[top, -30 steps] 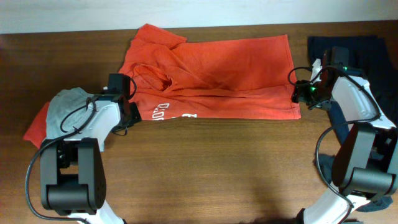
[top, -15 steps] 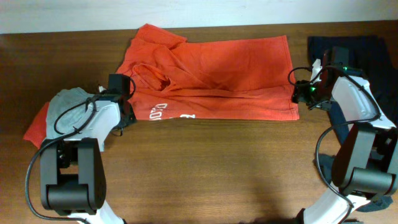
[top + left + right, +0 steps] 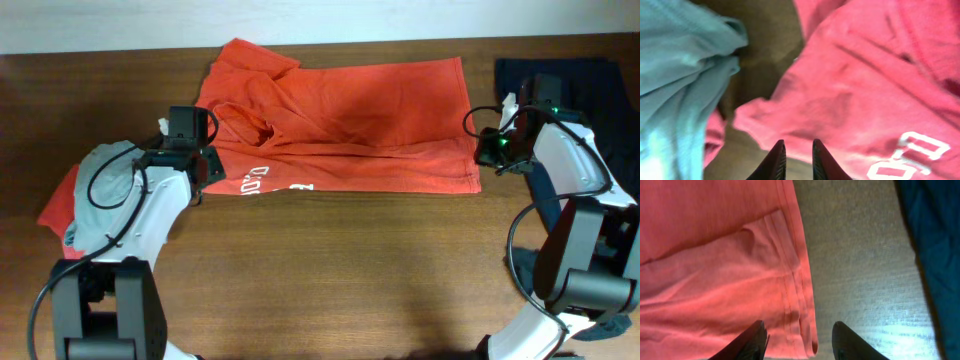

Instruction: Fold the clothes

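Left gripper (image 3: 796, 150): jaws narrow, almost together, nothing visibly pinched. It hovers over the lower left corner of the shirt (image 3: 350, 110), judged to be lining up on that corner.

Right gripper (image 3: 797, 332): jaws wide, straddling the hem (image 3: 802, 305) at the opposite lower corner, ready to close on it.

The shirt lies spread across the far half of the table (image 3: 330, 270), creased at the collar, and is partly folded. A grey garment (image 3: 105, 185) and a dark garment (image 3: 600, 80) lie to either side.
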Robot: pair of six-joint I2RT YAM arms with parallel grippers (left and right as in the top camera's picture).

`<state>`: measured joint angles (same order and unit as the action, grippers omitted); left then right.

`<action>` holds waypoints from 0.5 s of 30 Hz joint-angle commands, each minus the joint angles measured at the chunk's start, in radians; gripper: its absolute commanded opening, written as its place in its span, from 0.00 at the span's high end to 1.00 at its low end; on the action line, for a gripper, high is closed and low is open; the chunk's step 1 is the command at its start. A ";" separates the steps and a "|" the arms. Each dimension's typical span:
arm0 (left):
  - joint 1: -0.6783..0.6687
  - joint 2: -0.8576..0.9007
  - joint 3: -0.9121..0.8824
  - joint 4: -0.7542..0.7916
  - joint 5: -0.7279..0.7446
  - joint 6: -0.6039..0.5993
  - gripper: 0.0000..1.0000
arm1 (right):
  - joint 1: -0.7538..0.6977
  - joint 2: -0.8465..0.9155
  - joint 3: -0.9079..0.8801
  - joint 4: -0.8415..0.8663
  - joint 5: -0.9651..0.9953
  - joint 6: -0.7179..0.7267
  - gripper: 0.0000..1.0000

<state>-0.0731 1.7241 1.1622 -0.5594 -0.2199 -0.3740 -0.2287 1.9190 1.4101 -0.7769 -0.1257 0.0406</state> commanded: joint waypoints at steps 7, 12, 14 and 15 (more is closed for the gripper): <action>-0.006 0.158 0.010 0.123 0.058 0.009 0.81 | -0.005 0.111 0.013 0.082 -0.065 -0.011 0.51; -0.006 0.254 0.010 0.126 0.115 0.008 0.81 | -0.005 0.112 0.013 0.065 -0.099 -0.013 0.51; -0.006 0.282 0.010 0.094 0.120 0.008 0.81 | -0.005 0.116 0.013 0.035 -0.100 -0.036 0.51; -0.006 0.291 0.010 0.078 0.119 0.008 0.80 | -0.004 0.118 0.013 0.024 -0.100 -0.047 0.51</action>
<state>-0.0769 1.9442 1.1702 -0.4320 -0.1440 -0.3740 -0.2287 2.0323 1.4109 -0.7296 -0.2008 0.0319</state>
